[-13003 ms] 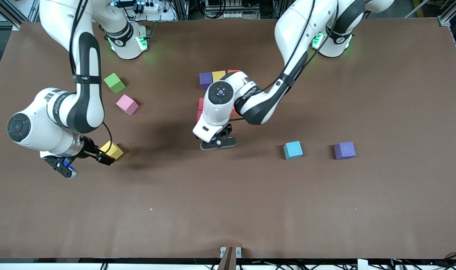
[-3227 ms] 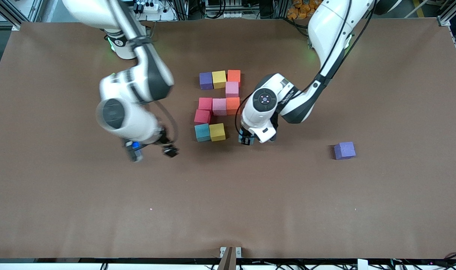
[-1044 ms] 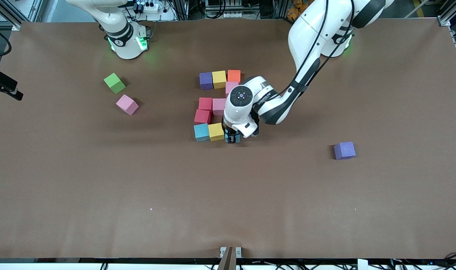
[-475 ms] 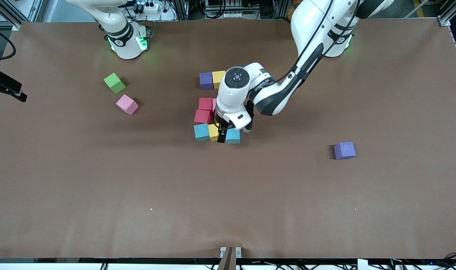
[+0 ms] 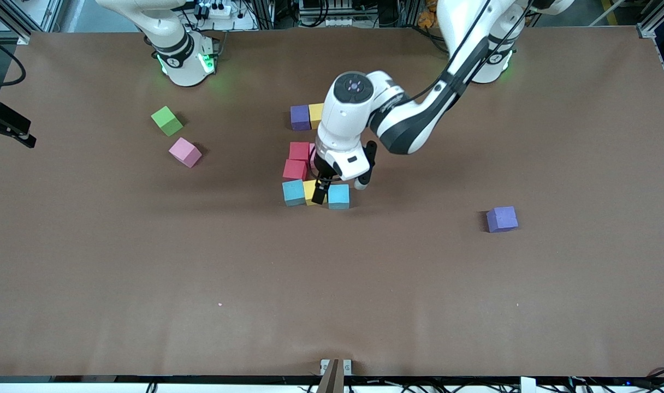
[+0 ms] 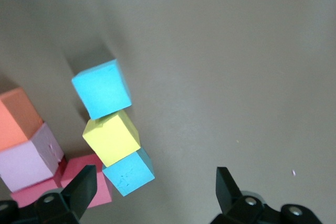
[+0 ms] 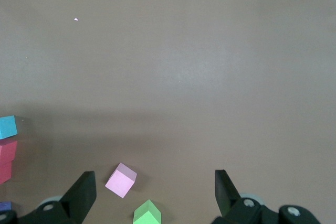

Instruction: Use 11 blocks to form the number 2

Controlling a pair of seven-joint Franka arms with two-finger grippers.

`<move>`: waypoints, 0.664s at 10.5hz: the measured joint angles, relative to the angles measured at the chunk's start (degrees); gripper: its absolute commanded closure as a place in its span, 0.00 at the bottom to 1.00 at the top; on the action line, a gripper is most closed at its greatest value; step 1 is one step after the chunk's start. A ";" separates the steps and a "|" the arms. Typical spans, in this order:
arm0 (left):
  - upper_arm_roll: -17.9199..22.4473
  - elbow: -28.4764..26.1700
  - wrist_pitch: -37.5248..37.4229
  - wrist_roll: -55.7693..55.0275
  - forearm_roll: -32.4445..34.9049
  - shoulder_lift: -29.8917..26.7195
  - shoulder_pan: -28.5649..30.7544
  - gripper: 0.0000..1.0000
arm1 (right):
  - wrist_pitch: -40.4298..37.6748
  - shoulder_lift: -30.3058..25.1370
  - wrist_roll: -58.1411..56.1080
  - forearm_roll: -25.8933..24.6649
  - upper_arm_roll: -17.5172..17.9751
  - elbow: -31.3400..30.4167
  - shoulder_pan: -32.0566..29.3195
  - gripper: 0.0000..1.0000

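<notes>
**Item: small matte foam-like cubes, equal size, laid flat as a blocky digit 2.**

Location: the number 2 (image 5: 310, 158) sits mid-table, directly under your left gripper (image 5: 328, 192). The bar nearest the front camera reads light blue cube (image 5: 294, 192), yellow cube (image 5: 312, 192), light blue cube (image 5: 338, 196). The last one lies just under the fingertips and looks touching or nearly touching the yellow one, set slightly askew. Two red cubes (image 5: 296, 159) lie just above that bar in the front view. A purple cube (image 5: 300, 117) and a second yellow cube (image 5: 316, 114) show at the edge of the wrist housing; the rest of the figure is hidden by it.

Left gripper: jaws spread wide, holding nothing, above the end light blue cube.

Right gripper (image 7: 152, 192): jaws wide apart, empty, waiting out at its arm's end of the table, over the loose pink cube (image 5: 185, 152) and green cube (image 5: 167, 120).

Loose stock: another purple cube (image 5: 502, 219), well apart from your left gripper toward that arm's end.

Handling, by judgement: light, soft, slightly compressible, grippy rather than slick, not fragile. Take each across two parallel side faces, at mid-height, squarely. A neighbour is easily nudged, so approach straight down.
</notes>
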 measured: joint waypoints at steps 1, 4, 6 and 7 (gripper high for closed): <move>0.05 -0.01 -0.85 6.76 0.00 -1.61 0.49 0.00 | 0.28 0.02 -1.29 0.02 0.09 0.01 0.31 0.00; 0.25 0.13 -8.73 31.28 -1.02 -7.10 3.41 0.00 | 0.39 0.27 -2.04 1.02 -0.02 0.01 1.10 0.00; 2.70 0.19 -16.73 49.72 -5.56 -11.79 6.06 0.00 | 0.42 0.32 -2.21 3.88 -0.57 0.02 -0.05 0.00; 4.42 0.25 -21.03 59.68 -7.87 -14.07 7.99 0.00 | 0.35 0.33 -2.42 4.77 -0.76 0.02 -0.59 0.00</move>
